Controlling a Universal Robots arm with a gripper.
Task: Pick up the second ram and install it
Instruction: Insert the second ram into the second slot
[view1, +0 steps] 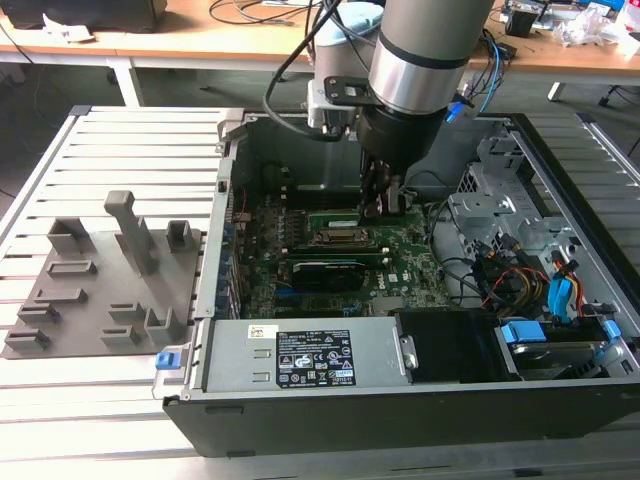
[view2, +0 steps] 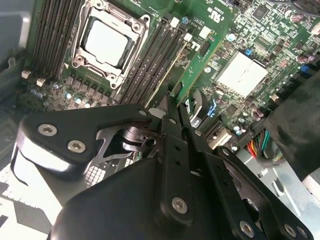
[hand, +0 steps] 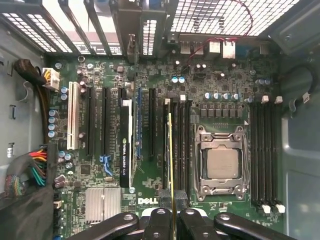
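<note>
The second ram (hand: 170, 150), thin flat green board, clamped edge-on in black angular gripper (hand: 171, 201)

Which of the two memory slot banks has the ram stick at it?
The bank between CPU socket and black card; the gripper holds the second ram there. The other bank is bare.

Bright, even light; soft shadows

your layout: holder tray (view1: 90, 300) on worktop (view1: 110, 140), exterior view's left of case (view1: 400, 420); motherboard (view1: 405, 262) inside; second ram (hand: 170, 150) beside cpu socket (hand: 220, 165).
</note>
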